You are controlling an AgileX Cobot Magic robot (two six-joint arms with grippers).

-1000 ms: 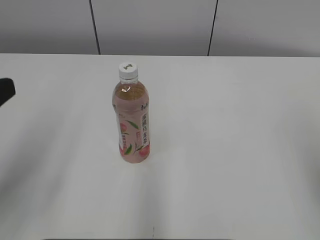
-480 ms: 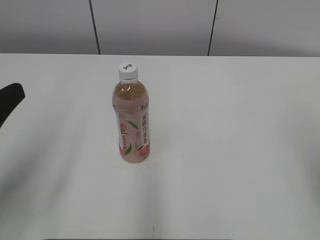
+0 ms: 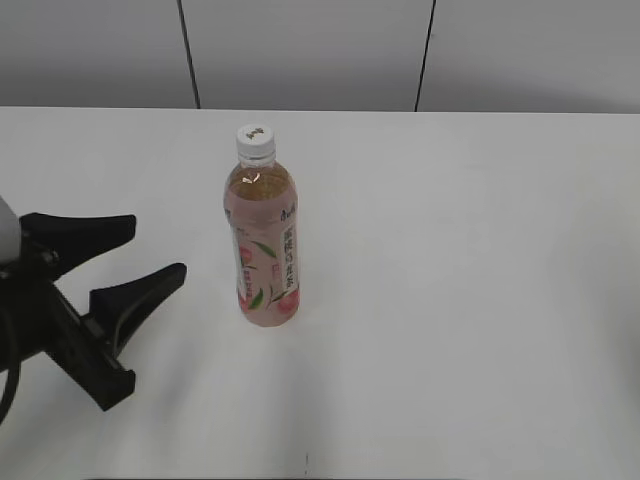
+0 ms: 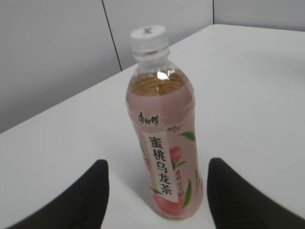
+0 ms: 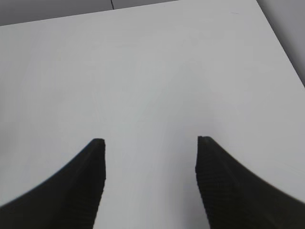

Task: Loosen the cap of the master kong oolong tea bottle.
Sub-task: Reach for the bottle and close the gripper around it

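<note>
The master kong oolong tea bottle [image 3: 264, 240] stands upright near the middle of the white table, pale pink label with peaches facing the camera. Its white cap [image 3: 255, 140] sits on top with a small dark mark. It also shows in the left wrist view [image 4: 164, 138], cap [image 4: 149, 37] at the top. My left gripper [image 3: 155, 248] is open and empty, to the left of the bottle's lower half and apart from it; in the left wrist view [image 4: 157, 169] the bottle stands ahead between the fingers. My right gripper [image 5: 150, 140] is open and empty over bare table; it is out of the exterior view.
The white table [image 3: 450, 260] ends at a grey panelled wall [image 3: 310, 50] behind the bottle. In the right wrist view the table's right edge [image 5: 281, 47] runs along the frame's upper right.
My left gripper has come in from the left edge of the exterior view toward the bottle, fingers spread. The bottle has not moved.
</note>
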